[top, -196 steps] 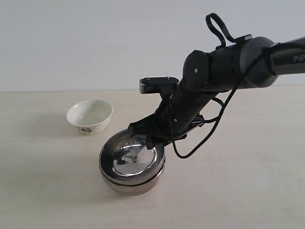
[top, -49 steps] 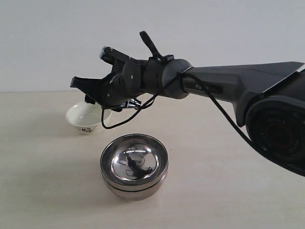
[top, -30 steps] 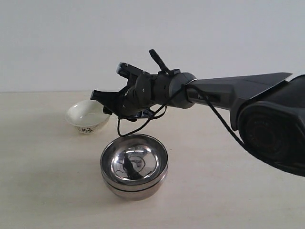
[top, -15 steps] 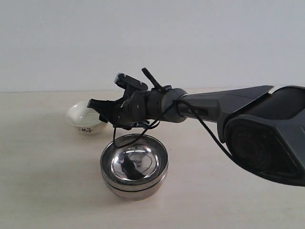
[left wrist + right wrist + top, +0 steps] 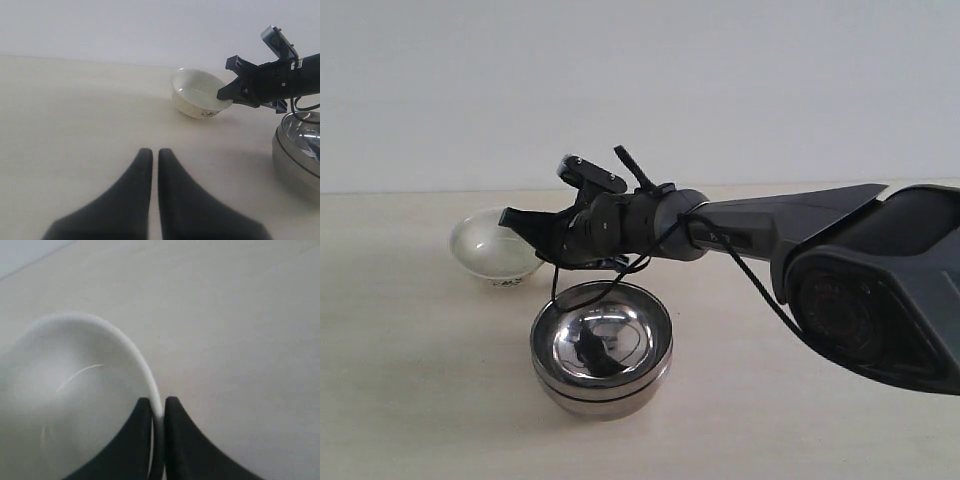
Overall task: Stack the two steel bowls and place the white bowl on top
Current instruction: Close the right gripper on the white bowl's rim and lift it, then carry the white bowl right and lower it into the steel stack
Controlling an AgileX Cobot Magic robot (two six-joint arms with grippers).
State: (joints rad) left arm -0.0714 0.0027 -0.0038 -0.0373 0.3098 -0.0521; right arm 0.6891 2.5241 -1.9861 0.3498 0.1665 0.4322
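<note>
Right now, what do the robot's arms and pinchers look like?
The right arm is dark grey, smooth and tube-shaped, with small pale lettering and a thin black cable hanging loose. The left gripper and right gripper each have two matte black fingers tapering to rounded tips.

My exterior camera stands off the worktop (image 5: 440,400), a little above it, facing across to a plain wall; the right arm passes close by its lens. The left wrist camera sits low, looking along the left end effector (image 5: 155,160) over the worktop from well back. With the exterior view it shares the white bowl (image 5: 197,92), the right end effector (image 5: 225,93) and part of the steel bowls (image 5: 297,150). The right wrist camera looks down, very near, on that white bowl's rim.
</note>
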